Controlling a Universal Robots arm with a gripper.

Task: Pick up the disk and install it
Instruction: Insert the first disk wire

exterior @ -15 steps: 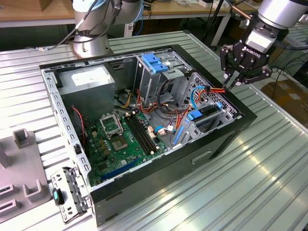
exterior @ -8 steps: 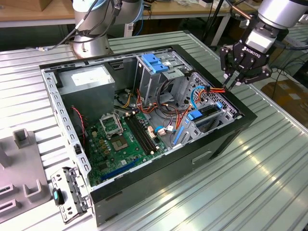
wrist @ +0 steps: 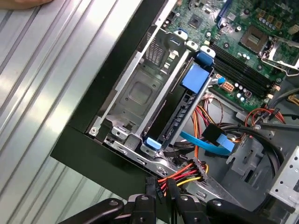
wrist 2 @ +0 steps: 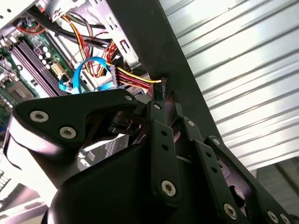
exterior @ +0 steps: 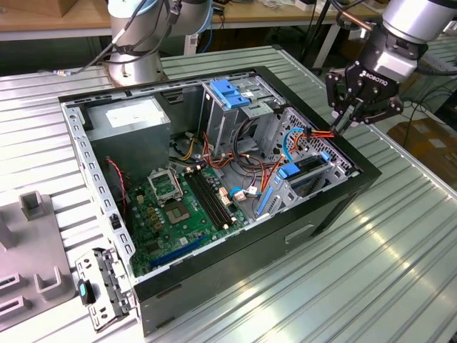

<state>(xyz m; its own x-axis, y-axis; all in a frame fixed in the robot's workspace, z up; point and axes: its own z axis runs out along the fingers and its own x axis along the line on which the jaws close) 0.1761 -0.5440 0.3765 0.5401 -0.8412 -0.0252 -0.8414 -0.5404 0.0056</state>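
Working at the far corner of the open computer case, I judge the task to be in its install stage: the disk seems to sit on edge in the drive cage, its blue rail ends showing, and not in my grasp. The gripper hangs just above that cage with its fingers drawn narrow, and in the second wrist view they appear pinched on the black power plug at the end of the red, yellow and black wires. The next move calls for fine alignment, I think, since cables crowd the cage and the case wall stands close. The case lies on a ribbed metal table, with the arm's base behind it and a grey fixture at the exterior view's left.
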